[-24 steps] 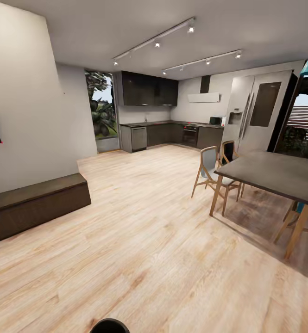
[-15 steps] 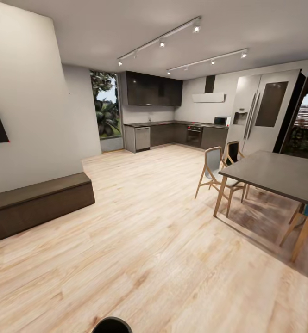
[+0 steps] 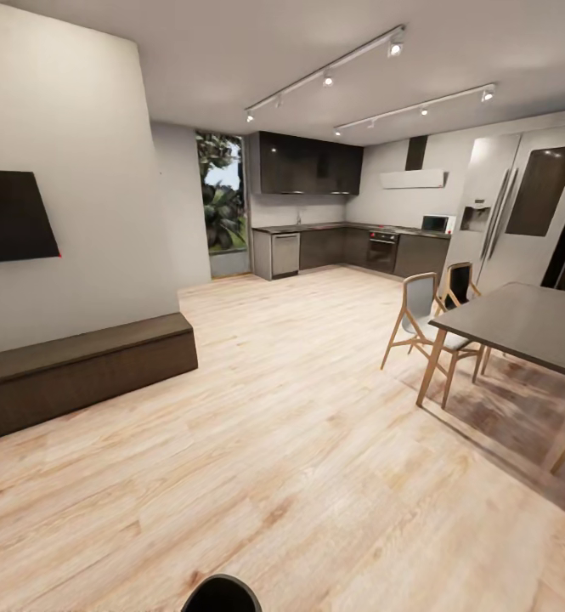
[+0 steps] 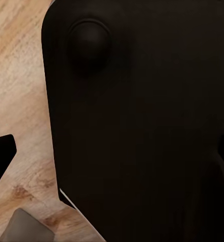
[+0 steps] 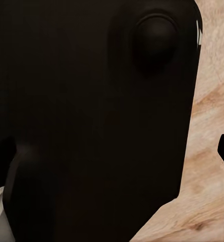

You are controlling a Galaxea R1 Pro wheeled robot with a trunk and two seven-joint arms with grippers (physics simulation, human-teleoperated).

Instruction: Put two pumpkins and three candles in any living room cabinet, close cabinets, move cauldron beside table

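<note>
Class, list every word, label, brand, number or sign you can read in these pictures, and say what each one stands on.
None can be read in these views.
The wall screen is black and blank.
The fridge, microwave and oven show no legible marks; any would be too small and blurred.
The cabinet front is plain dark wood.

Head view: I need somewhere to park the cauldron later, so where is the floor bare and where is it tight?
The wood floor is bare between the low cabinet and the dining table. It is crowded at the table's far corner, where two chairs stand.
</note>
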